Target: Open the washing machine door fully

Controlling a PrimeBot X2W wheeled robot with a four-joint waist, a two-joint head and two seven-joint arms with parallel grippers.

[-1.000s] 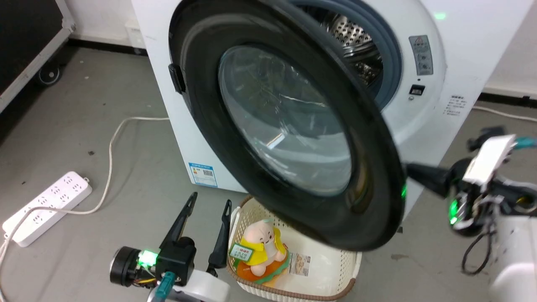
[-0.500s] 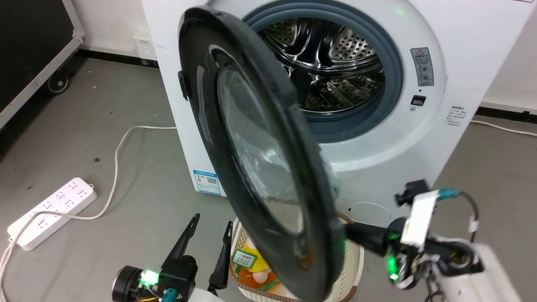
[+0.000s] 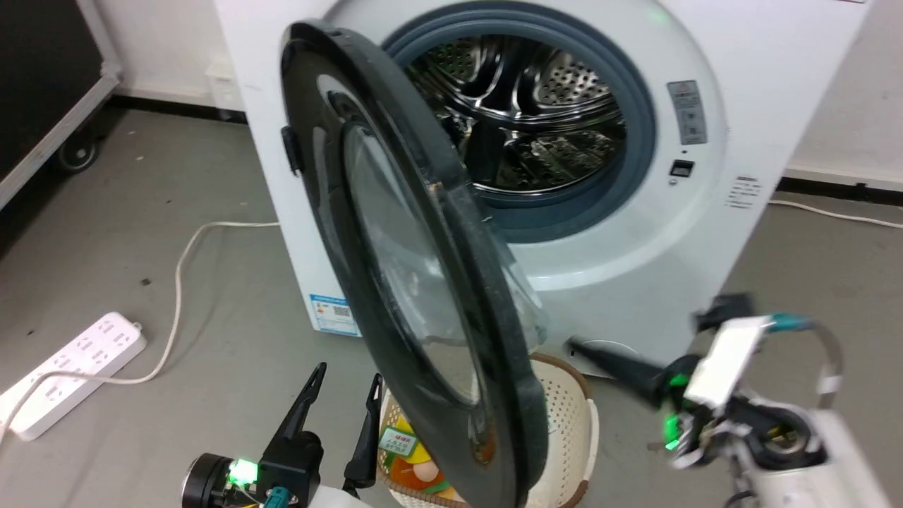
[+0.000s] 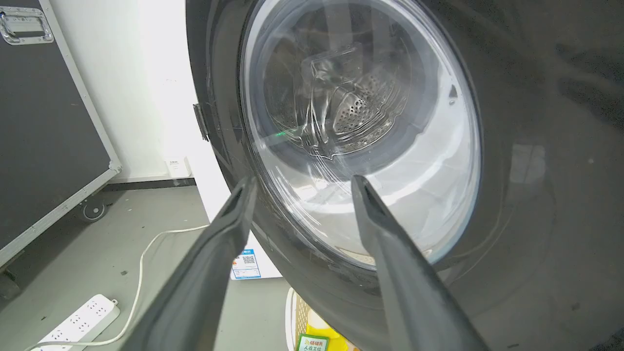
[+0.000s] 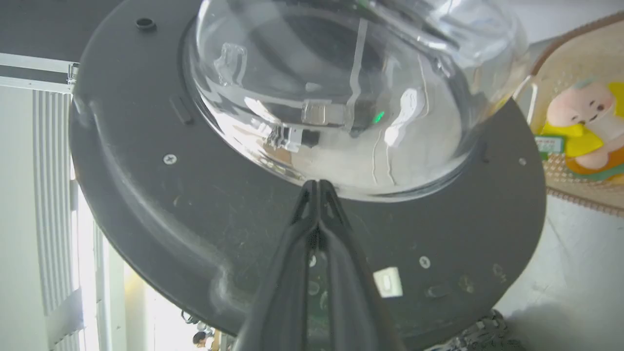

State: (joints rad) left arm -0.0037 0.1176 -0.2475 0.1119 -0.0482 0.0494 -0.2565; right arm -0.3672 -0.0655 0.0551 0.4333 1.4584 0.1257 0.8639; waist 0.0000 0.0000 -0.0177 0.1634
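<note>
The washing machine [image 3: 705,233] is white, with its steel drum [image 3: 522,120] exposed. The washing machine door [image 3: 402,268], a black disc with a glass window, stands swung out to the left, nearly edge-on in the head view. My right gripper [image 3: 575,345] is shut and empty, pointing at the door's inner side low down, a small gap from its rim. In the right wrist view its tips [image 5: 317,184] sit at the foot of the glass bowl [image 5: 331,87]. My left gripper [image 3: 349,374] is open before the door's outer face [image 4: 536,170], apart from it.
A cream basket [image 3: 564,409] with a plush toy [image 5: 580,122] stands on the floor under the door's lower edge. A white power strip [image 3: 63,370] and its cable lie at the left. A black wheeled case [image 3: 42,85] is at the far left.
The door has swung further open to the left, uncovering the drum. My right gripper followed behind it and now sits slightly off its inner face. The camera has shifted too.
</note>
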